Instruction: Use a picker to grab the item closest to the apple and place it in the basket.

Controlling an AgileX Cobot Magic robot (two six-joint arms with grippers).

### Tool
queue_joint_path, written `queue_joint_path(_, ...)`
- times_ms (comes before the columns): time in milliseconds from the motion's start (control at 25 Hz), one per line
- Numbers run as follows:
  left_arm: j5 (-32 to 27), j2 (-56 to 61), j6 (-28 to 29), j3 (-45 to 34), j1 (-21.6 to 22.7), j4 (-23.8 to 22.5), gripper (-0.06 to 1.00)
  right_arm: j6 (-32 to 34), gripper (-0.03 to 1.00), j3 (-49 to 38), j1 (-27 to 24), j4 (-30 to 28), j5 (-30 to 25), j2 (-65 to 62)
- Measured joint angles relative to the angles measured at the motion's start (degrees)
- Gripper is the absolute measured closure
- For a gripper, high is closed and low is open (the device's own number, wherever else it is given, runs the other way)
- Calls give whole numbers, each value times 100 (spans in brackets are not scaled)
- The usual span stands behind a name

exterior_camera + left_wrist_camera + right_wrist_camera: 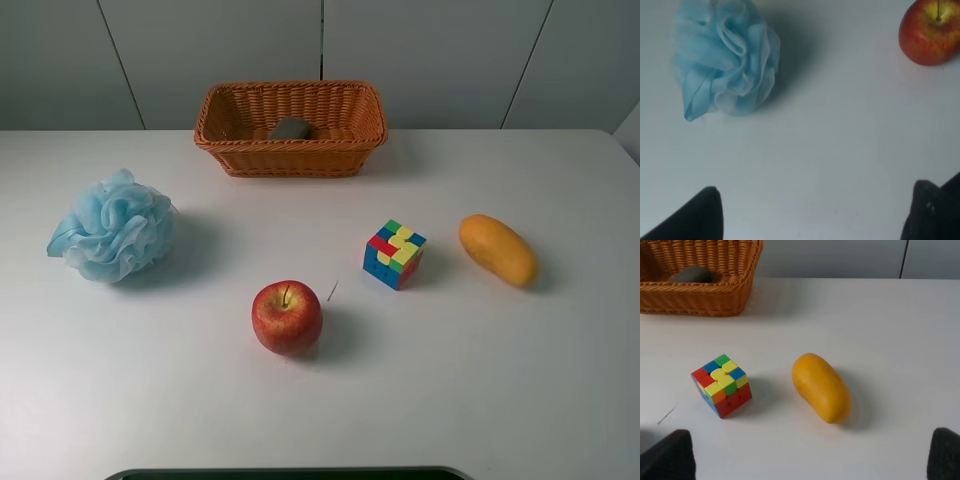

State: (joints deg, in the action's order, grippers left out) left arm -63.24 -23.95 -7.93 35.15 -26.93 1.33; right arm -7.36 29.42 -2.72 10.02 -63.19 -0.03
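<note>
You haven't started: the cube (394, 254) sits right of centre, nearest the apple (287, 317), outside the basket (290, 127). Both grippers, left (810, 212) and right (810, 455), are spread wide, holding nothing.

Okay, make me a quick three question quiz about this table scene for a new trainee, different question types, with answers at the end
1. Multiple choice: which item lies closest to the apple? A sponge, B cube, C mango.
2. True or false: the basket already holds a dark object.
3. Fill in: the mango lies on the cube's ___ side in the high view.

Key: 1 B, the cube. 2 True. 3 Right.
</note>
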Motion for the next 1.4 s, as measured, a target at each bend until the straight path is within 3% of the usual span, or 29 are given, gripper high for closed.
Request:
queue_joint_path(360,260,2299,-11,-418,0,-70,22,0,27,0,0,0,0,0)
queue_joint_path(960,150,2395,173,-579,24,-99,22,0,27,0,0,0,0,0)
queue_joint_path(1080,150,2395,173,-579,547,-99,22,0,27,0,0,0,0,0)
queue_joint_path(1280,138,2395,173,-579,2311,-99,22,0,27,0,0,0,0,0)
queue_joint_path(1400,138,2395,173,-579,2932,-133,22,0,27,0,0,0,0,0)
